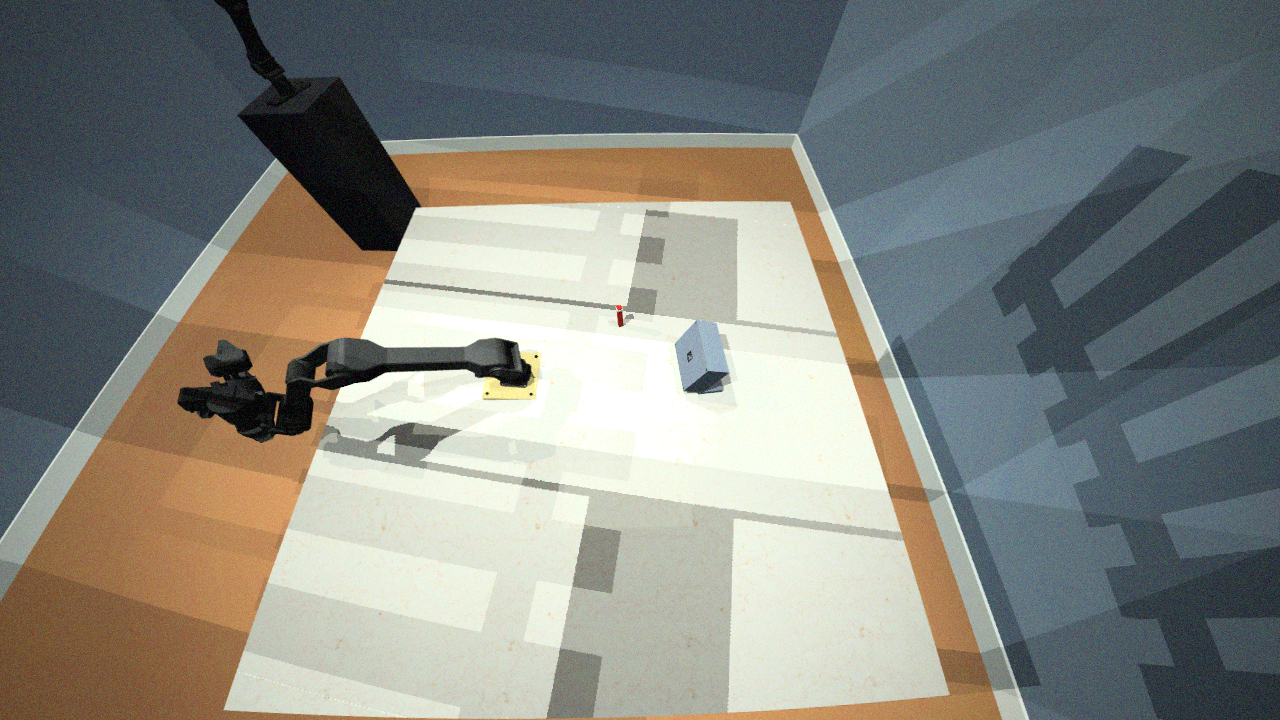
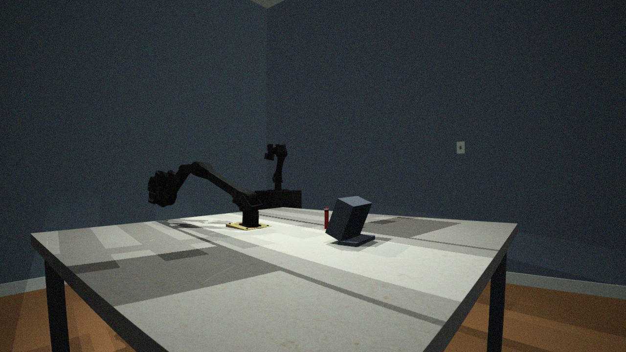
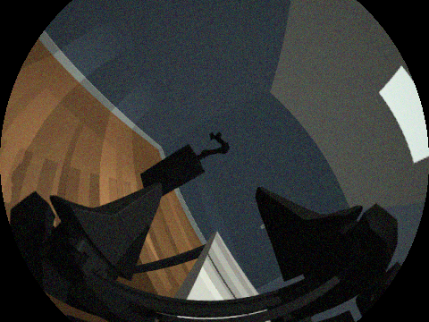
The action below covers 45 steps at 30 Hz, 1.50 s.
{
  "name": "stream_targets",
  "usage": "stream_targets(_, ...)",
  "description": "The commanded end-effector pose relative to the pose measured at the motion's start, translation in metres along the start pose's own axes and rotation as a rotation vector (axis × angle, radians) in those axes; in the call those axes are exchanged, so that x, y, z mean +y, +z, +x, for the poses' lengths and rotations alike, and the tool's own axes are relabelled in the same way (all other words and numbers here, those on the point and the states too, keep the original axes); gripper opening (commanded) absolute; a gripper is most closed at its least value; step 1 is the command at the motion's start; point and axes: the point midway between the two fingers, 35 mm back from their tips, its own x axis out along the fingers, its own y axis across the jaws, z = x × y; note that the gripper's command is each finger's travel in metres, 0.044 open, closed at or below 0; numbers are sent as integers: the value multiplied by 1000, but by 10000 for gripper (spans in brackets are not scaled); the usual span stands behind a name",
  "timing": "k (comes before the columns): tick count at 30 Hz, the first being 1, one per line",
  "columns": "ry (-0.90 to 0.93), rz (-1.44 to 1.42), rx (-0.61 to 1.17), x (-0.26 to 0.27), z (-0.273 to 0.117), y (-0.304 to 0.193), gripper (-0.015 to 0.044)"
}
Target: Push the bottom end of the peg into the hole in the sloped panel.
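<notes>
Gripper [image 1: 207, 378] [image 2: 151, 188] [image 3: 209, 191], spread nearly to full width, with nothing between the fingers. Hangs out past the edge of the table [image 1: 805, 438] [image 2: 301, 310] [image 3: 201, 283], over the wooden floor [image 1: 205, 461] [image 3: 89, 134], at the end of the bent arm [image 1: 420, 359] [image 2: 218, 180]. Back from the hand along this arm, on the table, a yellow base plate [image 1: 494, 392] [image 2: 264, 226]. Farther from the hand than that plate, and well apart from it, a red peg [image 1: 619, 317] [image 2: 325, 220], upright on the table. Farthest from the hand, near the peg but apart from it, a blue-grey sloped panel [image 1: 707, 349] [image 2: 347, 221] on a low foot, tilted, with one small hole [image 1: 689, 356] in the face turned toward the arm. Off to one side of the hand, a black pedestal [image 1: 358, 170] [image 2: 292, 196] [image 3: 172, 170] bearing a second arm [image 1: 255, 53] [image 2: 279, 168] [image 3: 223, 145]. Inside of the hole too small to read from above; its face turned away in the exterior view. Second arm cut off by the top view's upper edge. Gripper dark and hard to make out in the exterior view. Peg and panel both outside the wrist view.
</notes>
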Motion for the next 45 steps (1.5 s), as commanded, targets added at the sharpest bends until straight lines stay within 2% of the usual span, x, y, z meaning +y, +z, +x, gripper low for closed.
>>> stream_targets(1, 2, 0, -2, 0, -1, 1, 426)
stream_targets(2, 6, 0, -9, 0, -4, 3, 440)
stream_targets(15, 108, 46, -179, -5, -79, 58, 440)
stream_targets(30, 251, 90, -379, -14, -185, 110, 440)
stream_targets(45, 414, 132, -583, -29, -294, 140, 440)
